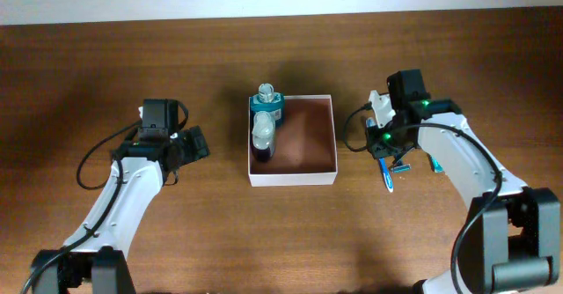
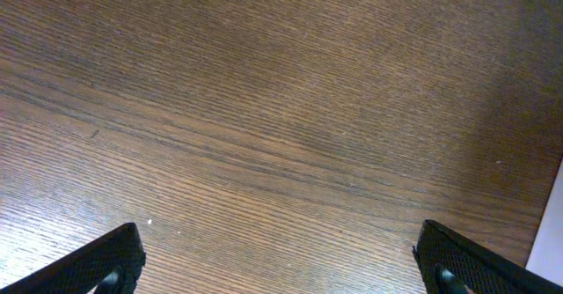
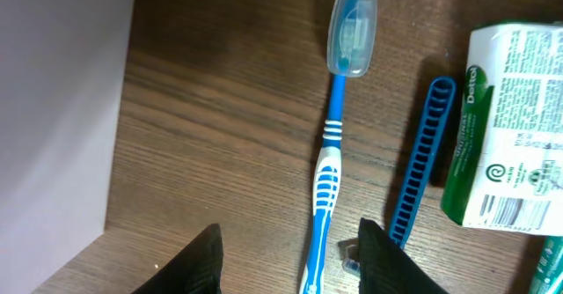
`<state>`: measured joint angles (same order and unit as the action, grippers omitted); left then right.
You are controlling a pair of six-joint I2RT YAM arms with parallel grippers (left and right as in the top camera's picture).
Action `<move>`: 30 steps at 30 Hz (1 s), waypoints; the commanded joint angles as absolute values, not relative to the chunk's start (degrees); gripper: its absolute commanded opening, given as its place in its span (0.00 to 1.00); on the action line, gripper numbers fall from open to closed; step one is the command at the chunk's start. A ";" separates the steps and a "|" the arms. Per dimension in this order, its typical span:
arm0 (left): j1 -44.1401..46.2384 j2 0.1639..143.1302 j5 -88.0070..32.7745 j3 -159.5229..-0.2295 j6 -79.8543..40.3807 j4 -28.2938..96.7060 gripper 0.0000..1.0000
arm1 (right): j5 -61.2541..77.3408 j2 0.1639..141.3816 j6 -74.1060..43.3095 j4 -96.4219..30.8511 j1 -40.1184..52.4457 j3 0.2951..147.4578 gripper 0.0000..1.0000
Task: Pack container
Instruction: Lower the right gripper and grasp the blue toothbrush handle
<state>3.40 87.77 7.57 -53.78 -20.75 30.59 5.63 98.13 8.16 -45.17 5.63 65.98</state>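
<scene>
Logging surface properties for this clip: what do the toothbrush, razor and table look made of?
Toothbrush: glossy blue-and-white plastic, translucent cap over the head.
Razor: blue plastic, ribbed handle.
Table: matt wood or wood-look laminate, visible grain; cannot tell which.

robot lab: two arms point(image 1: 132, 184) at wooden table point(image 1: 70, 56).

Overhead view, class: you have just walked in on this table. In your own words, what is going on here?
Two robot arms are packing toiletries into the container. A teal-labelled bottle and a clear bottle sit at its left side. The right gripper hangs, jaws apart, over the handle of a blue toothbrush on the table right of the container, not gripping it. A blue razor and a green-and-white packet lie beside it. The left gripper is wide open over bare wood.
</scene>
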 commanded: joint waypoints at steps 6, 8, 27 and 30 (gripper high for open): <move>3.20 88.18 7.97 -53.49 -20.25 30.61 0.99 | 3.60 100.84 8.78 -40.71 5.98 61.95 0.43; 3.20 88.18 7.97 -53.49 -20.25 30.61 0.99 | 3.60 101.34 8.78 -40.60 5.98 61.91 0.42; 3.20 88.18 7.97 -53.49 -20.25 30.63 0.99 | 1.43 102.74 8.78 -34.41 5.93 57.49 0.42; 3.20 88.18 7.97 -53.49 -20.25 30.61 0.99 | 1.43 102.76 8.78 -33.91 5.93 56.84 0.42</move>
